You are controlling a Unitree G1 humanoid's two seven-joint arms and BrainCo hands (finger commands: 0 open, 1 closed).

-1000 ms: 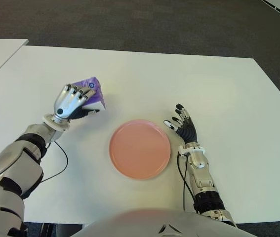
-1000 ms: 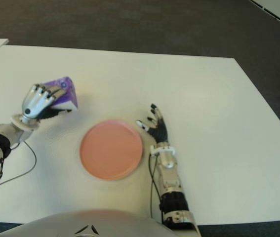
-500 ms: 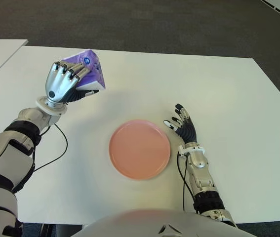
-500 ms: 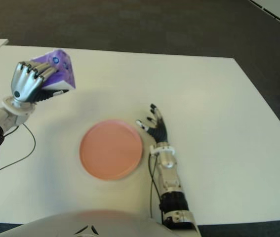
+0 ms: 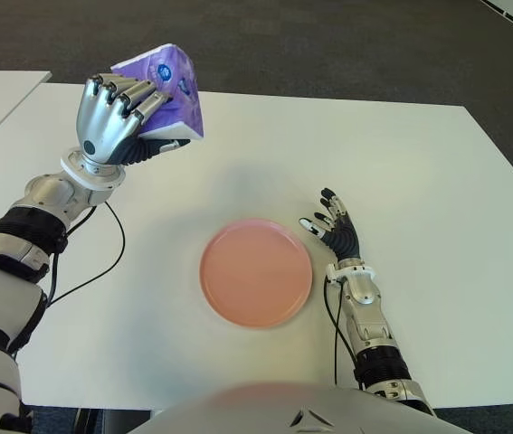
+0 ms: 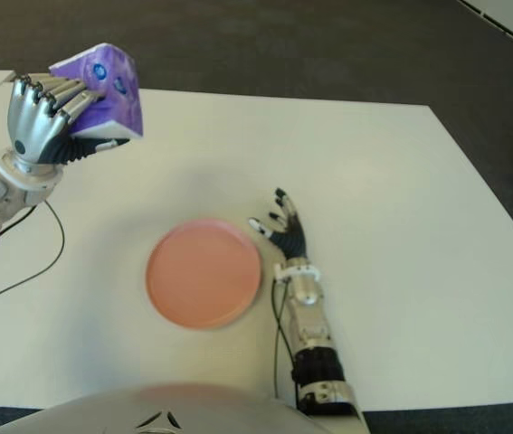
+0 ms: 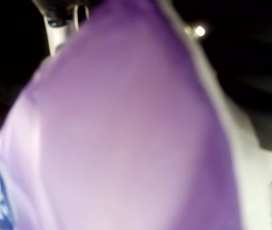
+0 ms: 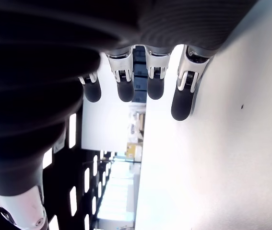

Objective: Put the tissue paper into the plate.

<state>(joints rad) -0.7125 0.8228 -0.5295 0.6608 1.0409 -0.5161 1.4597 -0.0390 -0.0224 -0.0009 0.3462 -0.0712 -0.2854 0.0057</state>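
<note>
So, you have one tissue pack (image 5: 167, 89), one plate (image 5: 256, 272) and two white tables (image 5: 419, 181) to look at, plus your two hands.

Your left hand (image 5: 116, 122) is up in the air, above the far left part of the table. Its arm reaches forward and up from your left side. The back of the hand faces the head camera. Its fingers (image 5: 134, 95) are curled tight around the pack, with the thumb under it. A thin black cable (image 5: 102, 262) hangs from that arm down to the table.

Your right hand (image 5: 335, 231) shows just to the right of the plate, close to its rim. Its fingers point away from you and are spread out, and they hold nothing. In the right wrist view you can see four fingertips (image 8: 181, 103) side by side over the table.

The pack is purple and soft, with white edges and a small blue mark on it. It is tipped, with one corner up. It fills almost all of the left wrist view. It is well apart from the plate, up and to the left of it.

The plate is pink, round and flat. It lies on the table in front of you, between your two arms.
</note>
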